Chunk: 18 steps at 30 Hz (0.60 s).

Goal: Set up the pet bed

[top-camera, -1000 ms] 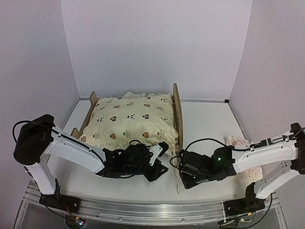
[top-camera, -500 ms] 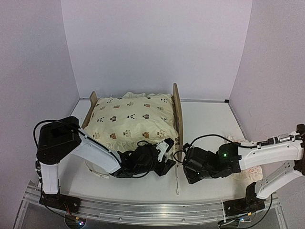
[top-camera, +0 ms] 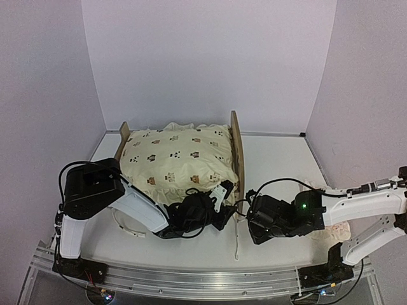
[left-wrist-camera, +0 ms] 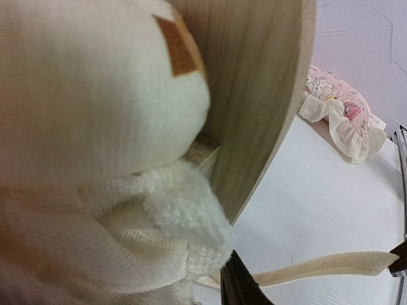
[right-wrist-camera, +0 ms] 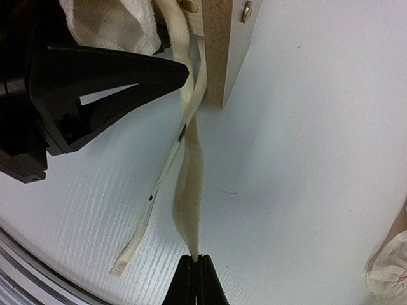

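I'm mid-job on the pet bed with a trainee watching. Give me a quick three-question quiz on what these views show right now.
1. Pick one: the right gripper is shut on A a sock, B a cream tie, C nothing.
2. True or false: the animal-print cushion lies on the pet bed.
3. Fill in: the pink pillow lies on the table on the ___ arm's side.
Key: 1 B. 2 true. 3 right.
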### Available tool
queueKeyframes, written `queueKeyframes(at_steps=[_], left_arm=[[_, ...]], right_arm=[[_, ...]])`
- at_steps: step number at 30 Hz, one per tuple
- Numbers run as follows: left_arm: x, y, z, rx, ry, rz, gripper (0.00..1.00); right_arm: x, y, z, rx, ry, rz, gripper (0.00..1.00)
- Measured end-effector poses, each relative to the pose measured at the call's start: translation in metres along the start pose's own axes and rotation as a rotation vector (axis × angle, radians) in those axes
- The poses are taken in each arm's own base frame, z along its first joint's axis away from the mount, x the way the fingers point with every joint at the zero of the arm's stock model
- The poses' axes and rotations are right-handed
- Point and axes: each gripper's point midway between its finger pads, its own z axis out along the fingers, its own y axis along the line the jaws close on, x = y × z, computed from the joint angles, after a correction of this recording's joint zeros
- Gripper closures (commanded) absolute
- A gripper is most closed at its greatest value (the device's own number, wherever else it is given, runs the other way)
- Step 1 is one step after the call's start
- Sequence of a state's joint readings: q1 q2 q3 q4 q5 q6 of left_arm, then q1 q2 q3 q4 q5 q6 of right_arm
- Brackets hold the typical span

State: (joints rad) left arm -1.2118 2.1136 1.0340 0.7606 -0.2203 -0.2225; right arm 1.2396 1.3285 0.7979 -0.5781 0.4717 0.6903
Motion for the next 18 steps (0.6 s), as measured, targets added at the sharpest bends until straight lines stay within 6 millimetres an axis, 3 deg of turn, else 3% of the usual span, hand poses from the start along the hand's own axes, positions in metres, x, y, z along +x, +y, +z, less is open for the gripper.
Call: queueKeyframes(at_steps=[4, 12, 18], left_arm=[[-0.005, 0.000, 0.002, 0.005, -0.031, 0.010, 0.99], [-0.007, 0.001, 0.001, 0.000, -0.044, 0.011, 1.00], [-0.001, 0.002, -0.015, 0.022, -0.019, 0.009, 1.00]], right_arm=[[0.000, 0.000, 0.000, 0.000, 0.000, -0.003, 1.00], [-0.003, -0.002, 0.000, 0.010, -0.013, 0.006, 1.00], [-0.016, 0.005, 0.002, -0.017, -0.062, 0.041, 1.00]])
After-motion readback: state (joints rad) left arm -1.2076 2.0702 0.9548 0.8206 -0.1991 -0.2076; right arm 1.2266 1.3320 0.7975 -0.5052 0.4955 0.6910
